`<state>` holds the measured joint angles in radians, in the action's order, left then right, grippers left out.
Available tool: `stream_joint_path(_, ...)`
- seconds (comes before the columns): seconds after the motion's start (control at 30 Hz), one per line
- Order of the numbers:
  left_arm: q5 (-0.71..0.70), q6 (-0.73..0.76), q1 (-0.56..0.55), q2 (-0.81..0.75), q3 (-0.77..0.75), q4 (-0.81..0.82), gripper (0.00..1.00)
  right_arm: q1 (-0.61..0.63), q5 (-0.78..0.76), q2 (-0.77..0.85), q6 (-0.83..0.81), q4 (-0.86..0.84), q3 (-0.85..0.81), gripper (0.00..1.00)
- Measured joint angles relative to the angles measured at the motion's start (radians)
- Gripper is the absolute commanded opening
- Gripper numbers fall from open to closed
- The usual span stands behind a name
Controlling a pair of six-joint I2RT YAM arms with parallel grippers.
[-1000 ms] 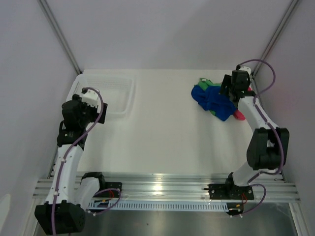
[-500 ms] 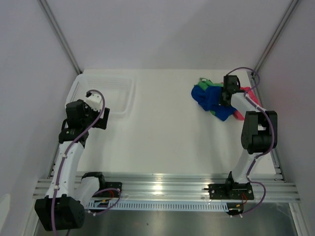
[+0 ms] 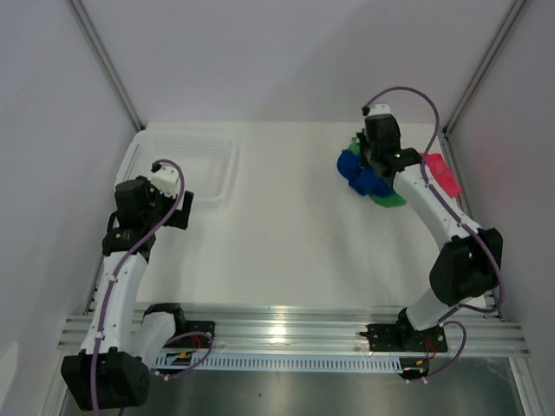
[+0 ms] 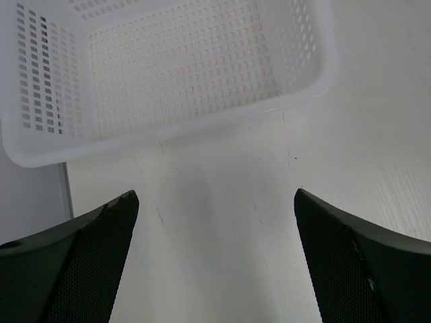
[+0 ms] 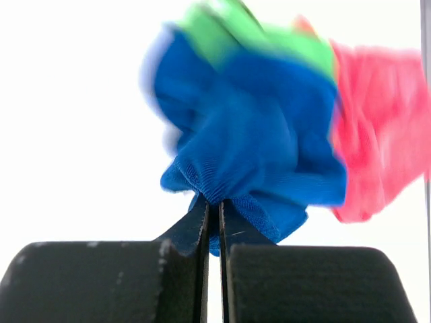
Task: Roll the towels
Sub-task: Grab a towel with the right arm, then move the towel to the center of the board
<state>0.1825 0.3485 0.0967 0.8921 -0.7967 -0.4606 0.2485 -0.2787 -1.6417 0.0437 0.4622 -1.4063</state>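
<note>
Left fingers (image 4: 74,269) are spread, empty, short of the basket (image 4: 168,67). Far right of the basket, the blue towel (image 5: 249,148) is pinched at its edge by the right fingers (image 5: 101,282) (thin grip). It may be lost, or the green towel (image 5: 269,40) and pink towel (image 5: 377,134) dragged along.

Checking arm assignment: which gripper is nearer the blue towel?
Right. The right gripper is shut on an edge of the blue towel; the left gripper hangs open by the white basket, on the opposite side.
</note>
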Motion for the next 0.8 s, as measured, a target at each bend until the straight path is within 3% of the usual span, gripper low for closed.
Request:
stream_joint_path(0.23, 0.03, 0.002, 0.0, -0.029, 0.0, -0.019, 0.99, 0.362, -0.001, 0.195, -0.042, 0.044, -0.261, 0.0)
stream_joint_path(0.43, 0.046, 0.023, 0.0, -0.044, -0.014, -0.048, 0.99, 0.45, 0.137, 0.307, 0.088, 0.0, -0.306, 0.0)
stream_joint_path(0.57, 0.064, 0.029, 0.0, -0.043, -0.048, -0.061, 1.0, 0.449, 0.205, 0.325, 0.245, -0.093, -0.219, 0.0)
stream_joint_path(0.73, 0.098, 0.029, -0.002, -0.015, -0.114, -0.079, 0.97, 0.367, 0.343, 0.291, 0.474, -0.214, 0.062, 0.0)
stream_joint_path(0.8, 0.118, 0.037, -0.011, 0.021, -0.157, -0.103, 0.96, 0.27, 0.42, 0.256, 0.577, -0.308, 0.243, 0.24)
